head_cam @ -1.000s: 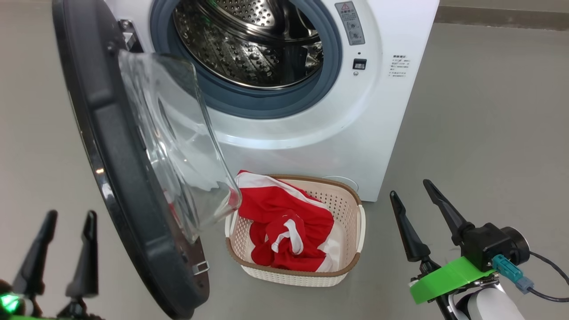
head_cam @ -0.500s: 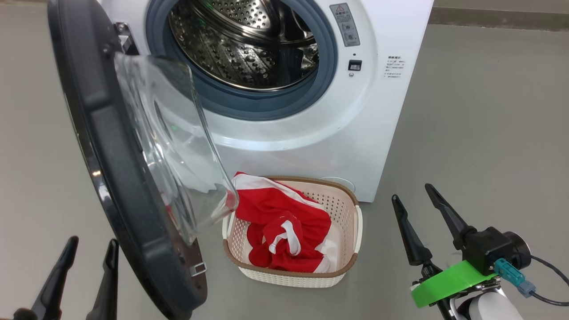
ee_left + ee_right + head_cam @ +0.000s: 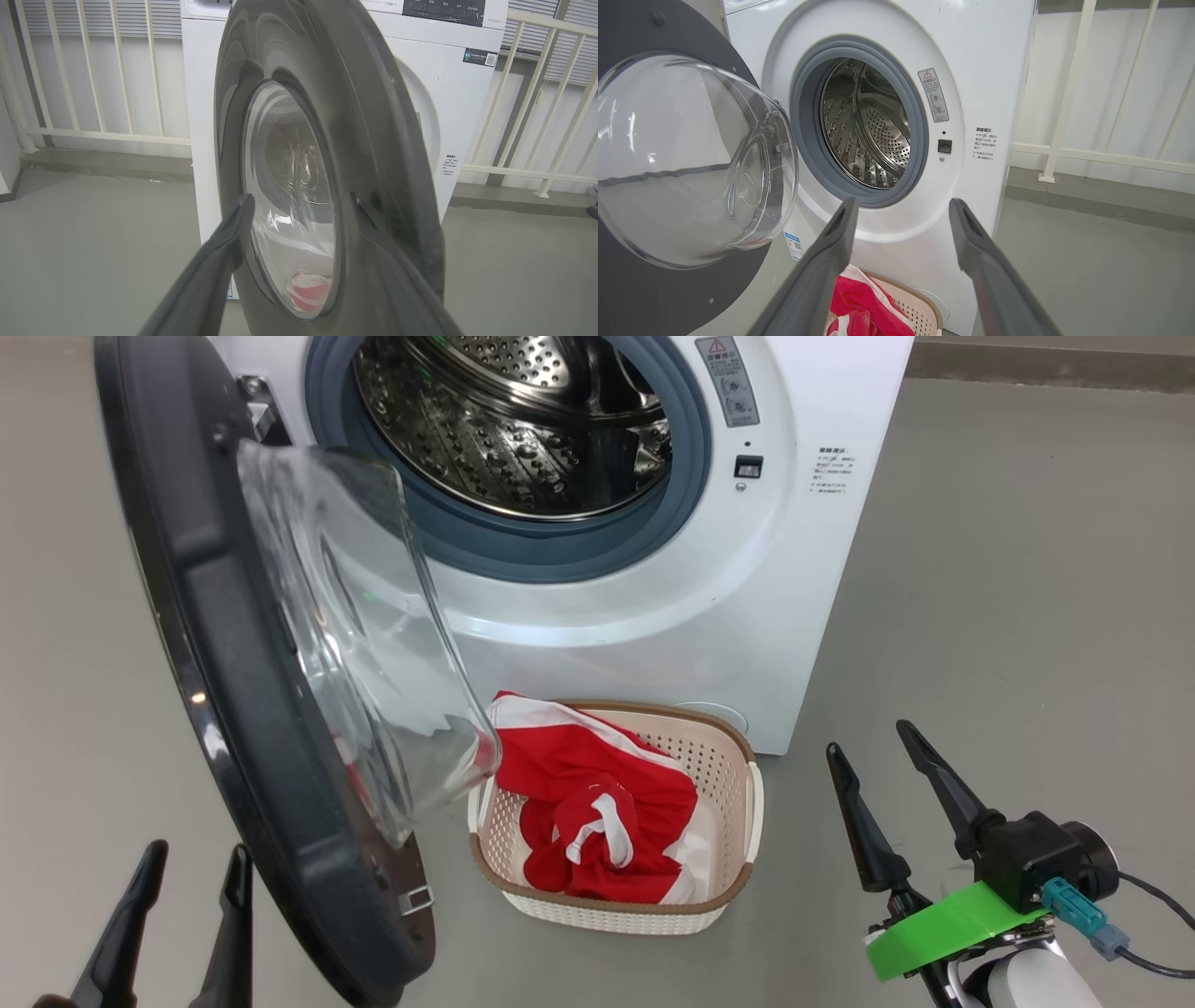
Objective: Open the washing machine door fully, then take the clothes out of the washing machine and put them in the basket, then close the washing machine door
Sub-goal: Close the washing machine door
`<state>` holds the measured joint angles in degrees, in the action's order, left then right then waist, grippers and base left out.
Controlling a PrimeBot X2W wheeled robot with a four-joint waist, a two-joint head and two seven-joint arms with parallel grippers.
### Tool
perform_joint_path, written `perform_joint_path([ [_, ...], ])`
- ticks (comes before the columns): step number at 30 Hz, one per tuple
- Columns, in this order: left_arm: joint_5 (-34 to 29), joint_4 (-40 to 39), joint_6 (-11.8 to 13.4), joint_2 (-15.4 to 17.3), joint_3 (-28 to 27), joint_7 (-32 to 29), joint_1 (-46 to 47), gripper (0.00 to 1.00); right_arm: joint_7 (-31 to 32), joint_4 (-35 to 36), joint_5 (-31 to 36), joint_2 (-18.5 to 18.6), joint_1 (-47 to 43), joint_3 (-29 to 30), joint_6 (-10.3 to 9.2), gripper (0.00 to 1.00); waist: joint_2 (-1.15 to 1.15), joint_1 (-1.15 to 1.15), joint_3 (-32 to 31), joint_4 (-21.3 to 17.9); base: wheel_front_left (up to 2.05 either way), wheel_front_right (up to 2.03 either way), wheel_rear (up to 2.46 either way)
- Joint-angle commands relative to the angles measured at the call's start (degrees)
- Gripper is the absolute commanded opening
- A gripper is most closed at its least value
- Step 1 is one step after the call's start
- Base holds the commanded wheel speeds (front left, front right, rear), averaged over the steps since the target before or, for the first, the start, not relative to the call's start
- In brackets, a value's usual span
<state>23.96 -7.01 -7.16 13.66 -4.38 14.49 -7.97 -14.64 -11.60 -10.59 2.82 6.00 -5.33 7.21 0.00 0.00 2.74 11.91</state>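
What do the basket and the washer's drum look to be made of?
The basket looks like matte cream plastic, moulded with rows of holes. The drum seems polished steel: mirror-bright, reflective, perforated.

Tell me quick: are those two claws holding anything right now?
Left gripper: open, holding nothing, by the washing machine door.
Right gripper: open, holding nothing, right of the basket.
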Motion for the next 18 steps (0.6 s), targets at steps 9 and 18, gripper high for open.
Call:
perform_joint_path([
  [9, -1.3, -1.4, -0.3, 0.6, -2.2, 0.5, 0.9, 1.0, -0.4, 1.6, -0.3, 0.1, 0.8, -1.1, 0.28, 1.0, 0.0, 0.0, -0.1, 0.0, 0.0, 0.0, 0.0],
  [18, -1.0, -0.6, -0.3, 0.6, -2.3, 0.5, 1.3, 1.0, -0.4, 1.7, -0.3, 0.1, 0.9, -1.0, 0.28, 1.0, 0.0, 0.0, 0.1, 0.2, 0.0, 0.0, 0.0],
])
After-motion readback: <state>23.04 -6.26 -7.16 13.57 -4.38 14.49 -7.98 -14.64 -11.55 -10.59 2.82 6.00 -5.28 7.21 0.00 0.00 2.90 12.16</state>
